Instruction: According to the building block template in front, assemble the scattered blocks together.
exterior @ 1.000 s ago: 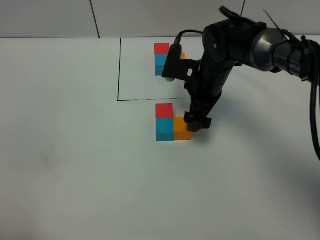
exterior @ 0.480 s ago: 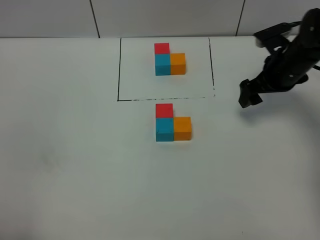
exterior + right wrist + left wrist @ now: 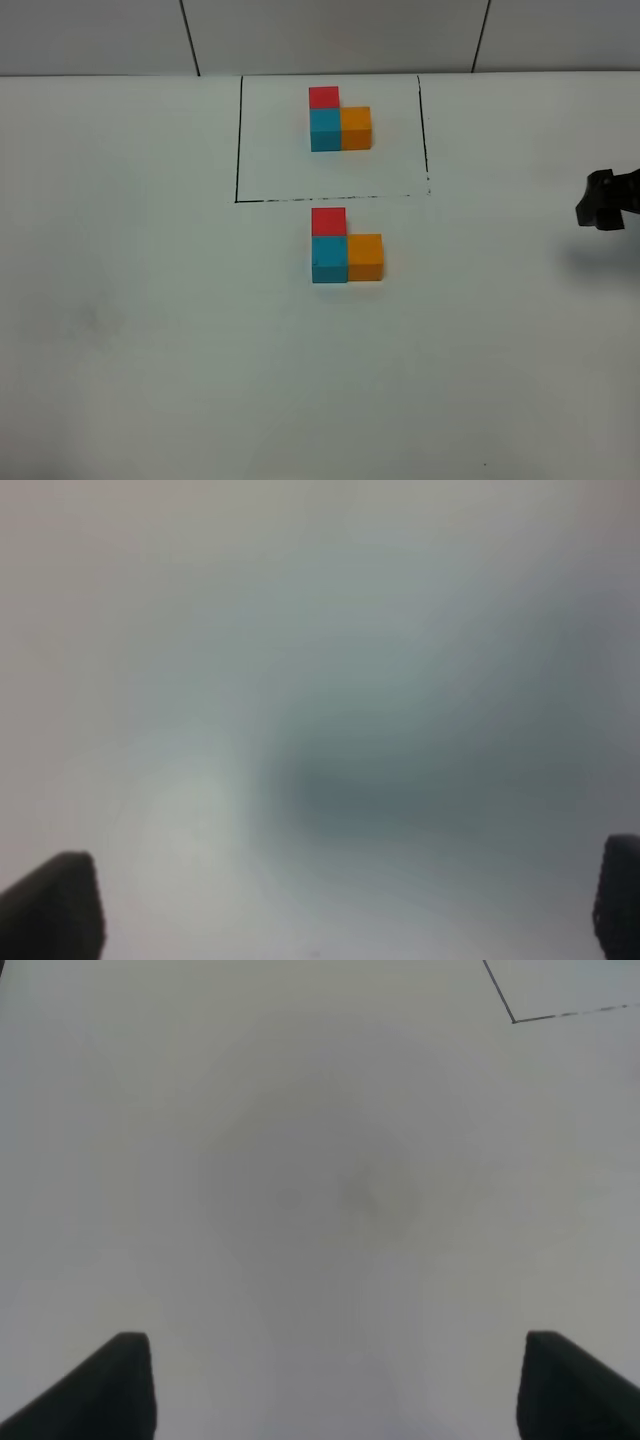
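The template [image 3: 340, 125] is an L of red, cyan-blue and orange cubes inside the black drawn rectangle at the back. Just in front of the rectangle the loose red block [image 3: 328, 221], cyan-blue block [image 3: 329, 259] and orange block [image 3: 365, 257] sit joined in the same L. My right gripper [image 3: 600, 200] is at the far right edge of the exterior view, away from the blocks; its fingertips [image 3: 50, 905] stand wide apart over bare table. My left gripper [image 3: 335, 1385] is out of the exterior view; its fingertips [image 3: 115, 1385] stand wide apart and empty over bare table.
The white table [image 3: 150, 330] fills the exterior view. The black rectangle line [image 3: 238, 140] is drawn flat on it, and one corner of that line [image 3: 515, 1020] shows in the left wrist view. A grey tiled wall [image 3: 330, 35] stands behind.
My right arm has let go of the orange block and pulled back from it to the far right edge. The three blocks have stayed joined in place.
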